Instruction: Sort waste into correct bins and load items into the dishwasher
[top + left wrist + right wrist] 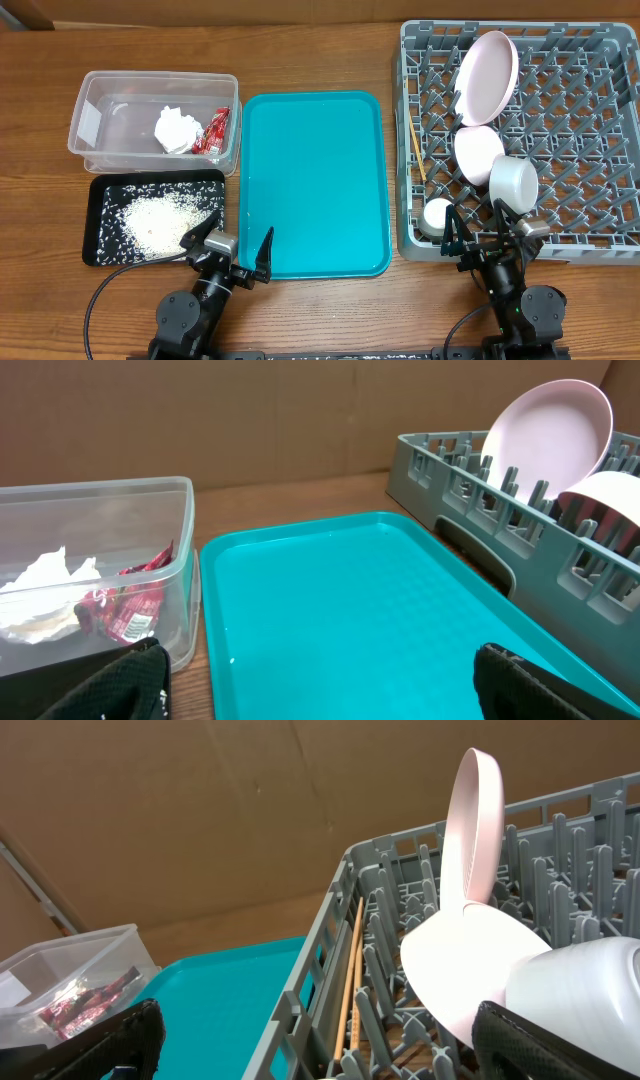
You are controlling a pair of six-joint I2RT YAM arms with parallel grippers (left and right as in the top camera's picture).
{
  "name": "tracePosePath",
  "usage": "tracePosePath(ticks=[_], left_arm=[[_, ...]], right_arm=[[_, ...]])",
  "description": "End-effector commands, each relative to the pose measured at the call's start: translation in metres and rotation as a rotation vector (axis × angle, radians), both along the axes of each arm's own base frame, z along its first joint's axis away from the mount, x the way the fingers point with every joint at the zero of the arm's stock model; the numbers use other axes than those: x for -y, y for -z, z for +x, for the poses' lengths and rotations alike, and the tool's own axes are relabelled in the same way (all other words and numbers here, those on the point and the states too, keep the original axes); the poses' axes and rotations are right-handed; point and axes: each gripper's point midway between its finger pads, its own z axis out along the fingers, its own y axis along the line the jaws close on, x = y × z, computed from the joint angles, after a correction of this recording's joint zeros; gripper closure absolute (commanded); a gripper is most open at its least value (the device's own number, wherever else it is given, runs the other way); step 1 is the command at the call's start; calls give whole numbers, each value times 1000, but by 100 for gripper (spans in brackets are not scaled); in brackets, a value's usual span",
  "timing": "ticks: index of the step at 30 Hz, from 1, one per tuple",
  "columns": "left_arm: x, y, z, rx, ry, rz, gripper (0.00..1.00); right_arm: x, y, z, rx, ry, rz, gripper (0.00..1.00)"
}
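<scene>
The clear tub (100, 100) holds a crumpled tissue (175, 130) and a red wrapper (215, 133). Rice (155, 220) lies in the black tray (100, 250). In the grey rack (600, 230) a plate (488, 78) stands on edge, with a pink bowl (478, 150), a white bowl (513, 182), a white cup (437, 215) and chopsticks (418, 155) along its left wall. My left gripper (233, 245) is open at the teal tray's near left corner. My right gripper (480, 232) is open at the rack's near edge. Neither holds anything.
The teal tray (315, 185) lies between the bins and the rack and fills the left wrist view (350, 610). The right wrist view shows the chopsticks (352, 980) inside the rack wall, with the plate (475, 820) and pink bowl (460, 965) to the right of them.
</scene>
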Motion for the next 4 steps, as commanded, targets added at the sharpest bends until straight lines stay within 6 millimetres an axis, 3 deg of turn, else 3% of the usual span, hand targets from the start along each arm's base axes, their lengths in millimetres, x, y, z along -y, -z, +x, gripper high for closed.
tracePosePath(ticks=[1,4], left_arm=[[-1,1,0,4,-5,4,0],[-1,1,0,4,-5,4,0]], right_arm=[[2,2,0,2,9,-3,0],[2,2,0,2,9,-3,0]])
